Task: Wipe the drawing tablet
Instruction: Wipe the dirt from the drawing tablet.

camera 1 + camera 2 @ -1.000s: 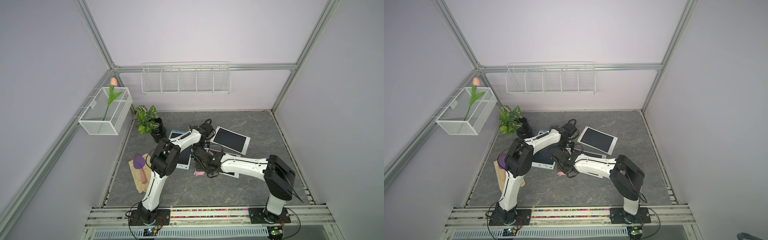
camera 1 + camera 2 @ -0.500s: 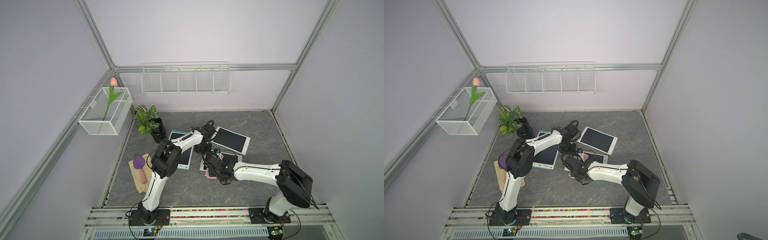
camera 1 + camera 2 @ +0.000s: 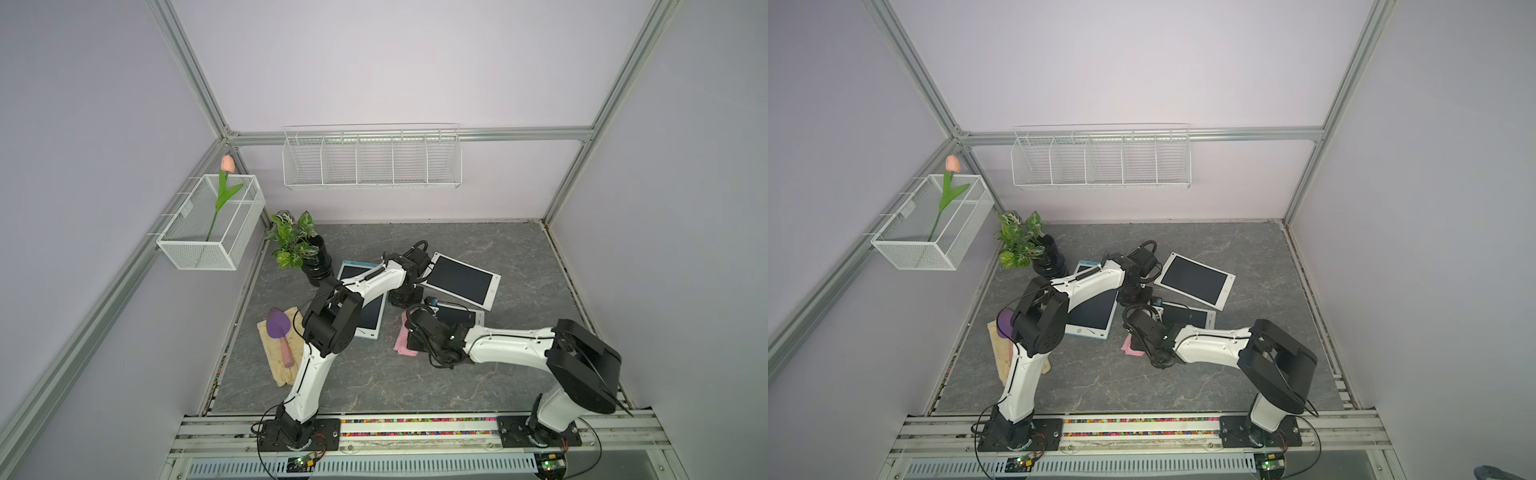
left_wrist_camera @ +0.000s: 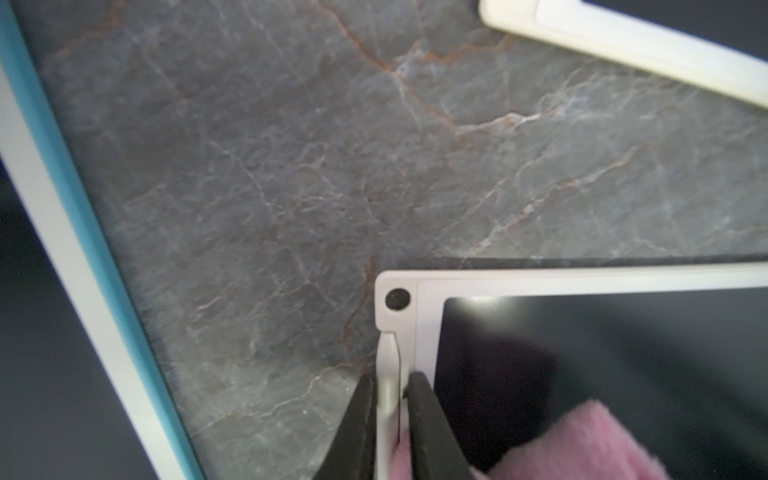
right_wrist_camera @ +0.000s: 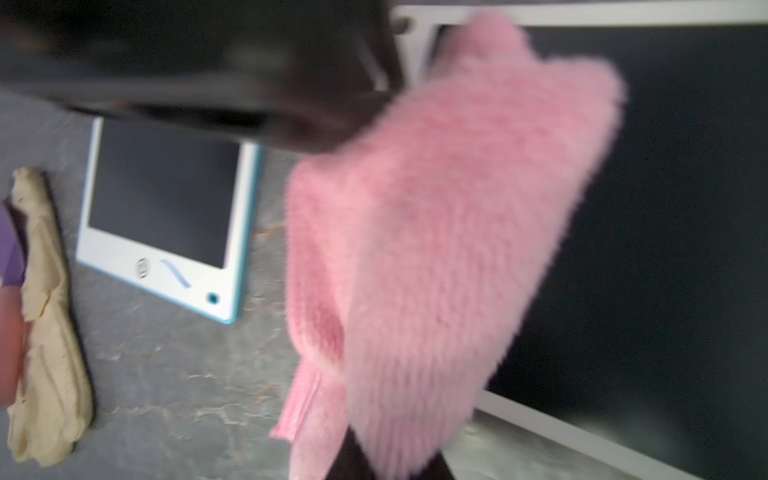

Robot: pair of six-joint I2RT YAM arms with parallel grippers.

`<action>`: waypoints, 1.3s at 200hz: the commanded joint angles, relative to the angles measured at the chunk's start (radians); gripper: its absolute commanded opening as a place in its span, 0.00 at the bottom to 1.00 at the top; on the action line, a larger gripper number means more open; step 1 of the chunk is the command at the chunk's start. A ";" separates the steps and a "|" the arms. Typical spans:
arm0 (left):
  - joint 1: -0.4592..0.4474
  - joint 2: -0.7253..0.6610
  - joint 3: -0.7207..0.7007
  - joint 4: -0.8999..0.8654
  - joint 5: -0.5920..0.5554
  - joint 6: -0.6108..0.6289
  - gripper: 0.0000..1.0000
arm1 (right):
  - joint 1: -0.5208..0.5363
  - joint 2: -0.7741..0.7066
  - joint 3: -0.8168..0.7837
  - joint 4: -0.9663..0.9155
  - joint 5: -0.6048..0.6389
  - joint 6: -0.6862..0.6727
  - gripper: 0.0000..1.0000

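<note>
Left claw (image 4: 390,419): clenched on the side rim of the small white-framed, dark-screened drawing tablet (image 4: 623,332), pinning it to the grey marbled tabletop (image 4: 291,187). Right claw (image 5: 390,465), just beside: grasping a pink fluffy cloth (image 5: 436,228) that overlaps the screen's nearest corner. Assessment: wiping under way; the screen beyond the cloth looks still to be covered.

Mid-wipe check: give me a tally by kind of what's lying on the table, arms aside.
Tablets: 3 (blue-edged tablet, far white tablet, near white tablet)
Cloths: 2 (pink cloth, beige cloth)
Purple trowel: 1
Potted plant: 1
Total: 7
</note>
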 commanded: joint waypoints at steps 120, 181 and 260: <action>-0.005 0.040 -0.055 -0.035 0.014 0.005 0.18 | -0.045 -0.051 -0.151 0.200 -0.006 0.342 0.07; -0.005 0.047 -0.047 -0.035 0.011 0.005 0.19 | -0.123 -0.420 -0.227 -0.320 0.060 0.301 0.07; -0.004 0.049 -0.048 -0.032 0.015 -0.003 0.19 | -0.048 0.063 0.270 -0.212 -0.152 0.038 0.07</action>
